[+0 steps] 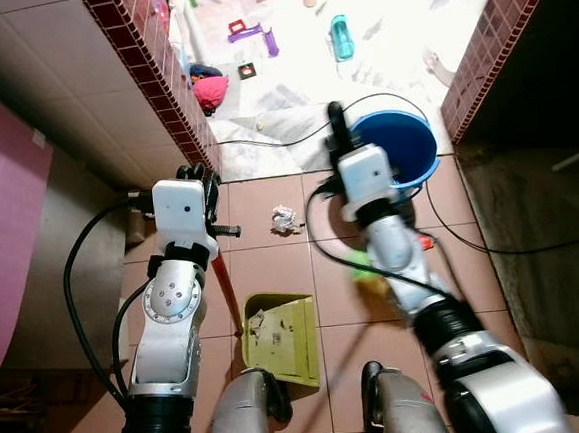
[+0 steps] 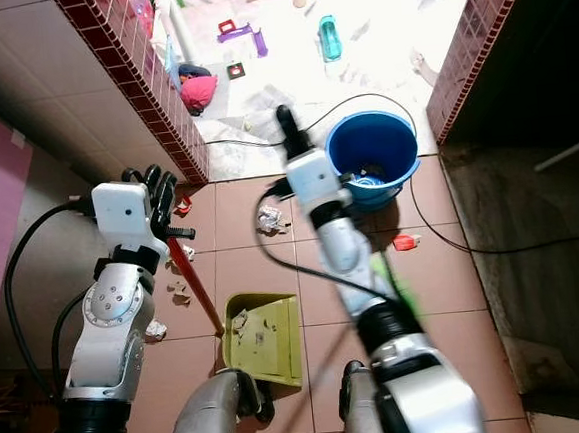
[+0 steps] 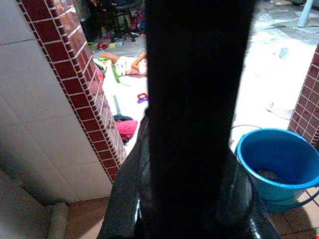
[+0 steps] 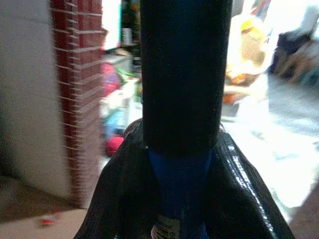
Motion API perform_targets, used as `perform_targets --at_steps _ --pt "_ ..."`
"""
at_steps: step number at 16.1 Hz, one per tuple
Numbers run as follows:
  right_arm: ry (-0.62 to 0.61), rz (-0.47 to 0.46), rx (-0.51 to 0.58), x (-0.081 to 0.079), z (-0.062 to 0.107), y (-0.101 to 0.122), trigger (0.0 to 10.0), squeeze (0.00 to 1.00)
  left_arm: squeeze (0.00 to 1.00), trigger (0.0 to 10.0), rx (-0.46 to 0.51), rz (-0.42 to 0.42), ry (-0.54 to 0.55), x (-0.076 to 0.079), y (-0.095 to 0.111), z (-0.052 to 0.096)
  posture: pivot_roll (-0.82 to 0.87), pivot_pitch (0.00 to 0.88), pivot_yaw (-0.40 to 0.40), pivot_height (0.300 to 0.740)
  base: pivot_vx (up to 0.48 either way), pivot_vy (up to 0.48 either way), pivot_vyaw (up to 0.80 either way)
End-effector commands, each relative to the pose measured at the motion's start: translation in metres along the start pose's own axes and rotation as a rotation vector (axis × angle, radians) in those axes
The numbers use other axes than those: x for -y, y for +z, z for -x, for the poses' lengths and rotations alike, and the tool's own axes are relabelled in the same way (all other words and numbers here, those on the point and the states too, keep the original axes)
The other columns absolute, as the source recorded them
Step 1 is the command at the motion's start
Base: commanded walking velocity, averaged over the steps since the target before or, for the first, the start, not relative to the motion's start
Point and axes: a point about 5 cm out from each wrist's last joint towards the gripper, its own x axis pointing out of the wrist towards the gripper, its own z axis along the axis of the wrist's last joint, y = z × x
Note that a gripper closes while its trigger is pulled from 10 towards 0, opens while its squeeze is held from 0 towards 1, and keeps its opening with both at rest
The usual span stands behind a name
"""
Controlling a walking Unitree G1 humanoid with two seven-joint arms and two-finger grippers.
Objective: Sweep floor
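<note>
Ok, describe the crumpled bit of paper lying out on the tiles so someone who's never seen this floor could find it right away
Start at the blue bucket standing where the reddish floor tiles meet the white floor. On the robot's left of it, a crumpled white paper wad lies alone on an open tile, ahead of the yellow-green dustpan. Unlike the scraps already in the dustpan and those by the red handle, it is a single loose ball.

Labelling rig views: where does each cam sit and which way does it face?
Left/right eye: on the head, looking down; both arms, legs, yellow dustpan, crumpled paper.
Left wrist: along left gripper, toward doorway.
Right wrist: along right gripper, shut on a blue handle.
Shared: blue bucket, in eye and left-wrist views.
</note>
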Motion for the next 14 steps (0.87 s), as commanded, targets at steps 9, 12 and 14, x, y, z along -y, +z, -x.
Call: perform_targets --at_steps 9,12,14 --pt "-0.117 0.183 0.246 0.061 -0.021 0.058 10.0 0.0 0.0 10.0 -0.09 -0.015 0.02 -0.001 -0.014 0.003 0.04 0.295 0.125 0.74 0.0 0.0 0.0" --pt "-0.137 0.279 0.29 0.071 -0.023 0.067 10.0 0.0 0.0 10.0 -0.093 -0.014 0.021 -0.001 -0.014 0.007 0.05 0.311 0.128 0.74 0.0 0.0 0.0" --pt "-0.128 0.326 0.288 0.071 -0.022 0.063 10.0 0.0 0.0 10.0 -0.098 -0.016 0.023 -0.003 -0.014 0.009 0.06 0.322 0.132 0.74 0.0 0.0 0.0"
